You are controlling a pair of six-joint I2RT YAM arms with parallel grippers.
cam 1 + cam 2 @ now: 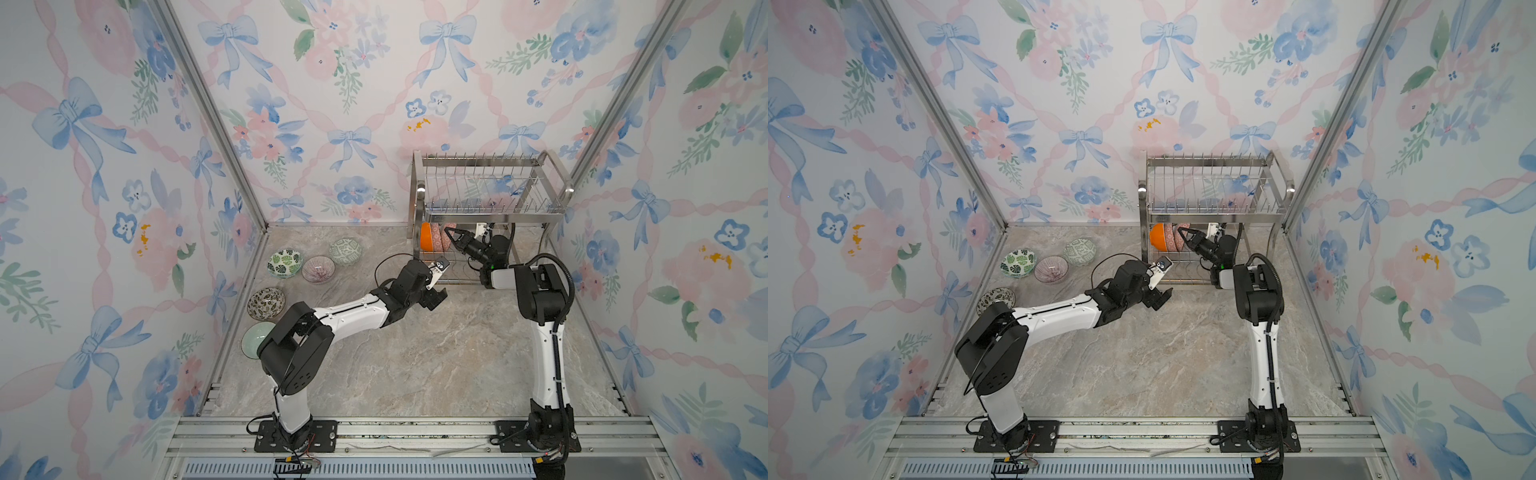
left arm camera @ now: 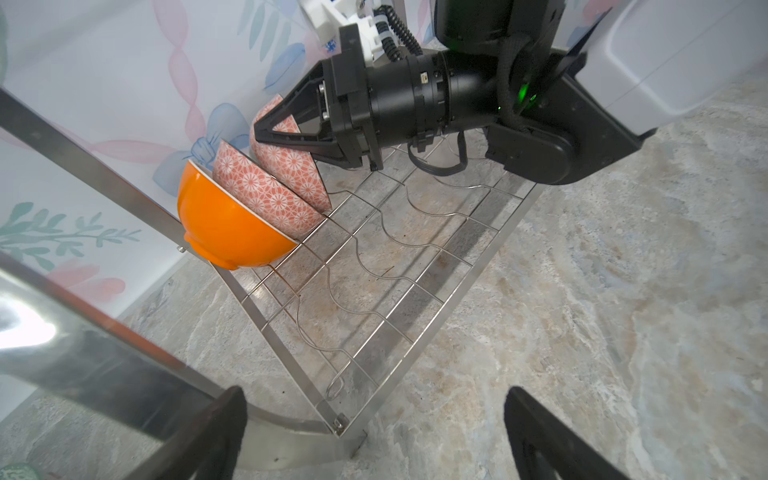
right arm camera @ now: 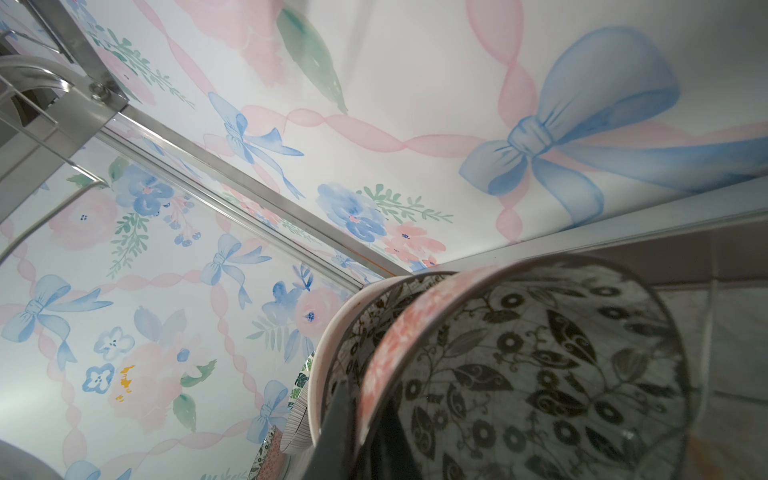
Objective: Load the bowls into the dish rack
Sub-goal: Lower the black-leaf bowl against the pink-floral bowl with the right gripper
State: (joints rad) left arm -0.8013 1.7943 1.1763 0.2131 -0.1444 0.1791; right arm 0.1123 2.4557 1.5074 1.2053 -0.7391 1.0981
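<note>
Three bowls stand on edge in the lower tier of the two-tier stainless-steel wire dish rack [image 1: 482, 217], at its left end. A glossy orange round ceramic bowl [image 2: 224, 224] leans against the rack's left leg. A coral flower-patterned round ceramic bowl [image 2: 257, 187] is nested against it, and a second coral flower-patterned bowl [image 2: 301, 170] sits next toward the rack's middle. The right tool [image 2: 259, 131] reaches in under the rack's upper tier, its jaws closed tight on the rim of that second coral bowl. The left tool [image 2: 374, 440] hangs just in front of the rack's lower tier, jaws fully spread and holding nothing. Five more bowls sit upright on the marbled grey-beige surface [image 1: 415, 353], well to the left of the rack:

- a green geometric bowl [image 1: 345, 251]
- a purple-lined bowl [image 1: 318, 269]
- a green-leaf bowl [image 1: 284, 262]
- a dark-leaf bowl [image 1: 266, 303]
- a pale green bowl [image 1: 252, 338], farthest from the rack and partly hidden by the left arm
</note>
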